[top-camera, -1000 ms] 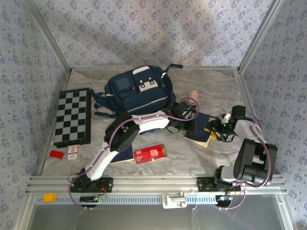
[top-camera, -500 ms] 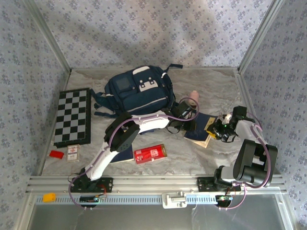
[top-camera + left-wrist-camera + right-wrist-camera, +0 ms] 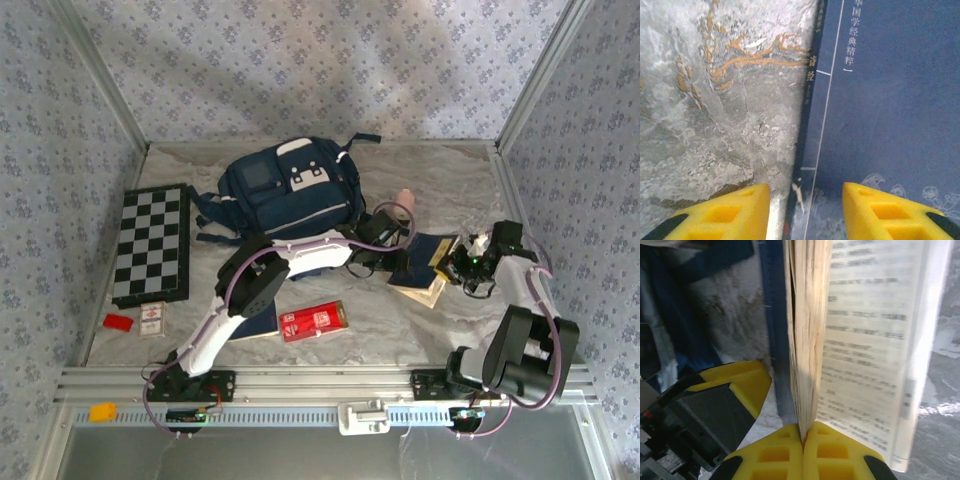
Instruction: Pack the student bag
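The student bag (image 3: 290, 190), navy with white patches, lies at the back centre of the table. A dark blue book (image 3: 418, 262) lies to its right. In the left wrist view my left gripper (image 3: 807, 202) stands open over the book's (image 3: 880, 100) spine edge, one fingertip above the marble, the other above the cover. In the top view the left gripper (image 3: 385, 258) is at the book's left side. My right gripper (image 3: 802, 440) is shut on a bundle of the book's cream pages (image 3: 807, 315), lifted with the blue cover (image 3: 775, 340). From above, the right gripper (image 3: 453, 263) sits at the book's right edge.
A chessboard (image 3: 150, 245) lies at the left, with a card deck (image 3: 152, 320) and a small red piece (image 3: 118, 322) below it. A red box (image 3: 313, 321) and a second dark book (image 3: 262, 320) lie near the front. A pinkish object (image 3: 403, 200) sits beside the bag.
The right gripper has closed on the book's pages and drawn slightly up, lifting that edge. The left gripper has opened a little at the book's spine side.
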